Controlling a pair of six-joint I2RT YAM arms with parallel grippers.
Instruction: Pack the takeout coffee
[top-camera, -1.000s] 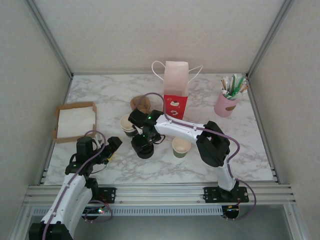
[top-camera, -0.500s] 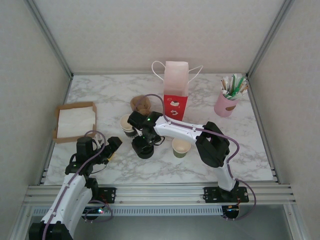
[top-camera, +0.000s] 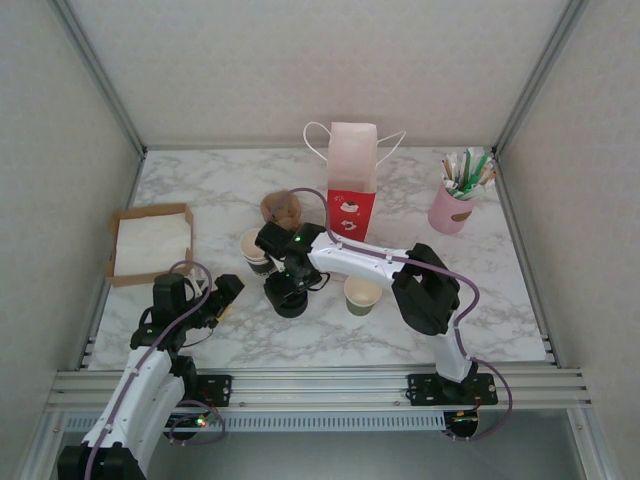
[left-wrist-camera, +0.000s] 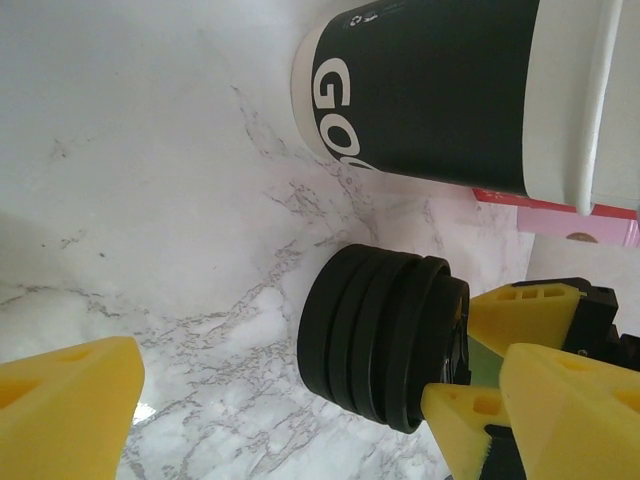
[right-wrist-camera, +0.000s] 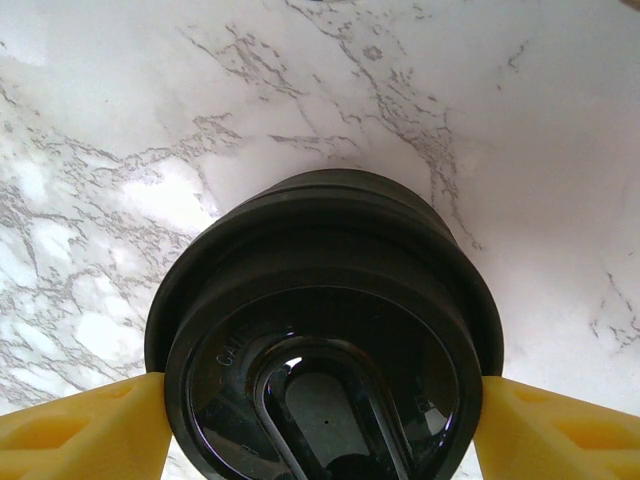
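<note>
Since the right hand (right-wrist-camera: 320, 415) has its yellow fingers (right-wrist-camera: 70, 435) pressed to either side of the black lid (right-wrist-camera: 320, 260), pinching it at the top of the stack of lids that stands on the marble tabletop (top-camera: 480, 300) between a dark printed cup (top-camera: 254, 247) and a lidless cup (top-camera: 361, 293), the step in hand looks like the pick-up. The left hand (top-camera: 226, 289) sits spread and empty nearby. Next, I judge, comes a straight lift and a carry of the lid to one of the open cups.
</note>
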